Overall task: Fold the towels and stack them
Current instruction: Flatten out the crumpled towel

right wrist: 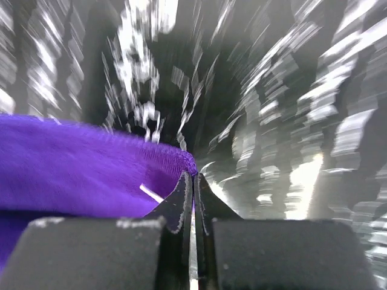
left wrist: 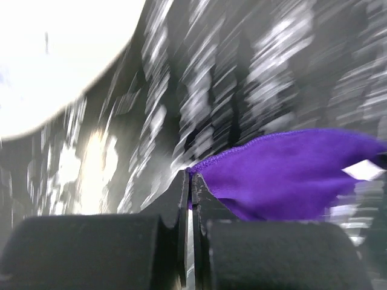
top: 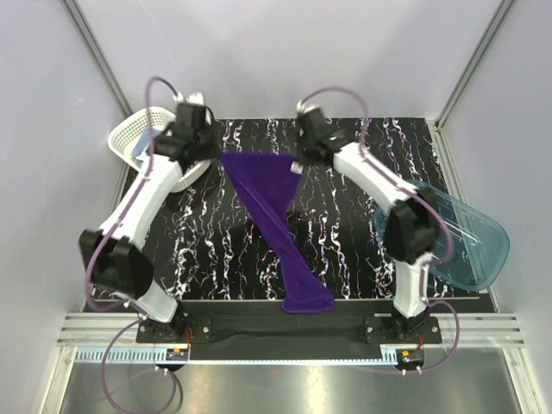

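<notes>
both arms reach far over the marbled table (top: 345,246), wrists turned inward. the left gripper (top: 214,157) and the right gripper (top: 298,164) are each clamped on a top corner of the purple towel (top: 274,211). the soft cloth spans between the fingers, then narrows towards the bases. only the wrist views show its stitched hem at the fingertips.

The towel (top: 274,216) is coloured deep purple; the table (top: 345,250) is patterned black with white marbled streaks. The basket (top: 126,138) is latticed in white, and the tub (top: 474,250) is tinted translucent blue.
</notes>
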You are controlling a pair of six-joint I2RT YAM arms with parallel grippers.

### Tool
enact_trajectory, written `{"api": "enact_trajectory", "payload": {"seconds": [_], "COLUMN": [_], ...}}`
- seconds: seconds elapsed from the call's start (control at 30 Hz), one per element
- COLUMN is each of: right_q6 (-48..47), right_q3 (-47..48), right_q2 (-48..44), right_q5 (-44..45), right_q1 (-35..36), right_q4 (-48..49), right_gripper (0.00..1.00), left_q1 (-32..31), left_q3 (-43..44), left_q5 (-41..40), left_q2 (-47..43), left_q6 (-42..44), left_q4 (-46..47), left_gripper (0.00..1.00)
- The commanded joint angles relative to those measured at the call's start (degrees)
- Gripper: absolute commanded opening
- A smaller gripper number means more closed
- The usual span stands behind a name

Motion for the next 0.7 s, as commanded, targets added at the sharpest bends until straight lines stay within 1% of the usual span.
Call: {"api": "enact_trajectory", "payload": {"seconds": [0.0, 0.03, 0.07, 0.1, 0.13, 0.17, 0.2, 0.23, 0.27, 0.3, 0.37, 0.4, 0.5, 0.57, 0.67], "right_q6": [-6.17, -6.52, -7.31, -7.66, -7.93, -8.45, -8.63, -8.98, -9.86, -10.04, -9.25, -8.9, -7.23, -6.44, -5.65], "right_q3": [3.82, 3.21, 2.07, 1.27, 0.22, -2.49, -4.17, -6.1, -10.99, -13.74, -20.23, -21.83, -26.85, -28.26, -27.92], "right_q2": [-18.25, -20.65, -22.85, -27.48, -29.97, -32.51, -37.67, -40.51, -43.41, -49.44, -55.01, -59.65, -67.05, -69.27, -72.17], "right_q5": [6.72, 7.69, 8.75, 8.67, 8.49, 7.01, 5.52, 3.85, 1.14, 0.41, -3.52, -4.68, -7.76, -9.6, -10.4], "right_q1": [-0.36, -0.28, -0.36, -0.28, -0.19, -0.02, 0.07, 0.42, 0.86, 1.39, 2.18, 2.53, 3.06, 3.06, 3.06], "right_q4": [2.44, 2.8, 3.07, 3.77, 4.56, 5.43, 7.18, 8.42, 10.0, 13.23, 15.19, 16.33, 18.01, 18.36, 18.01], "right_gripper": [0.0, 0.0, 0.0, 0.0, 0.0, 0.0, 0.0, 0.0, 0.0, 0.0, 0.0, 0.0, 0.0, 0.0, 0.0], "left_q1": [-0.99, -1.52, -2.74, -3.62, -5.63, -6.7, -7.67, -10.2, -11.62, -12.94, -16.18, -17.07, -19.45, -20.41, -20.77], "left_q3": [10.25, 12.61, 13.51, 14.12, 14.56, 15.0, 14.75, 14.31, 13.35, 12.9, 11.85, 10.8, 8.78, 8.59, 9.64], "left_q5": [5.28, 5.37, 5.81, 6.16, 6.34, 7.39, 9.57, 10.46, 10.82, 11.17, 12.22, 12.75, 14.86, 15.57, 16.7], "left_q2": [-9.52, -11.8, -13.13, -14.36, -16.81, -17.96, -19.19, -20.77, -23.48, -24.99, -28.93, -30.18, -34.04, -35.11, -35.2], "left_q6": [5.67, 7.33, 8.21, 9.27, 10.67, 11.03, 11.38, 11.47, 11.47, 11.56, 10.6, 10.16, 8.84, 8.49, 8.4], "left_q4": [2.26, 2.26, 2.52, 2.96, 3.14, 3.4, 4.27, 4.89, 5.42, 5.86, 6.13, 6.91, 8.23, 8.24, 7.97], "left_gripper": [0.0, 0.0, 0.0, 0.0, 0.0, 0.0, 0.0, 0.0, 0.0, 0.0, 0.0, 0.0, 0.0, 0.0, 0.0]}}
